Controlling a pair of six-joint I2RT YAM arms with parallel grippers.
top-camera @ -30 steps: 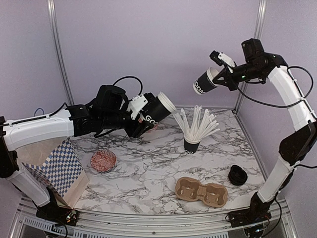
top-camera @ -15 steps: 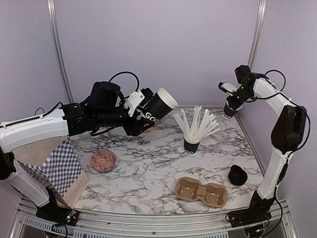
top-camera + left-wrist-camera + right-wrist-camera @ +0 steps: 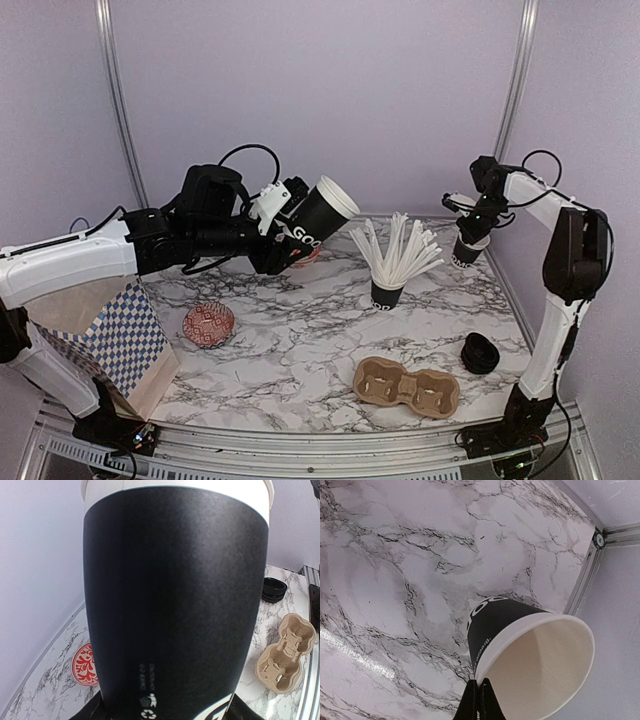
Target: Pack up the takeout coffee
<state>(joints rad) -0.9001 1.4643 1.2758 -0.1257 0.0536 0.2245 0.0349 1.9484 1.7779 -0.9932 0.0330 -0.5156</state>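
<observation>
Table [image 3: 300,350]: marble top, both arms mounted at its near edge.
Left cup [image 3: 318,215]: black paper, white rim, held aloft and tilted over the far-left area.
Left gripper [image 3: 285,228]: fingers spread wide, clamped around this cup's lower body.
Right cup [image 3: 466,250]: by the far-right corner; contact with the marble cannot be told.
Right gripper [image 3: 470,228]: fingers pinched tight on its rim.
Carrier tray [image 3: 406,387]: near front, right of centre.
Lids [image 3: 480,353]: black stack, beside the tray.
</observation>
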